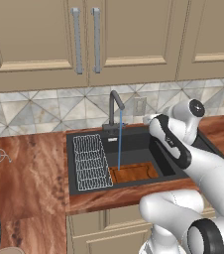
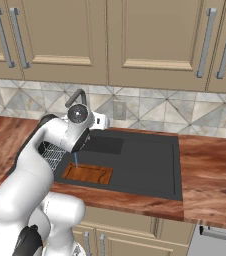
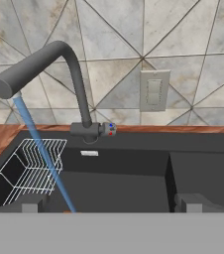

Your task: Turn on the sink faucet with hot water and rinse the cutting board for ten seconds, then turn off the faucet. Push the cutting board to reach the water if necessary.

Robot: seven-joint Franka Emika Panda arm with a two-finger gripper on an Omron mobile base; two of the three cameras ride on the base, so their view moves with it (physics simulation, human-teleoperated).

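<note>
Water (image 1: 119,146) lands on the board's (image 1: 136,172) 9 o'clock end; board looks stiff, light, slick when wet. Tool (image 3: 111,206) open, empty; lever (image 3: 107,129) suits a fingertip nudge.

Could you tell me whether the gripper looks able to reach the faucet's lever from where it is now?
Probably yes: in the hand view the gripper faces the sink faucet lever across open sink, nothing between.

Dark grey faucet (image 3: 74,74), light-blue water (image 1: 119,146), reddish-brown board (image 1: 136,172) with orange rim, black sink (image 2: 150,165), white rack (image 1: 90,161).
</note>
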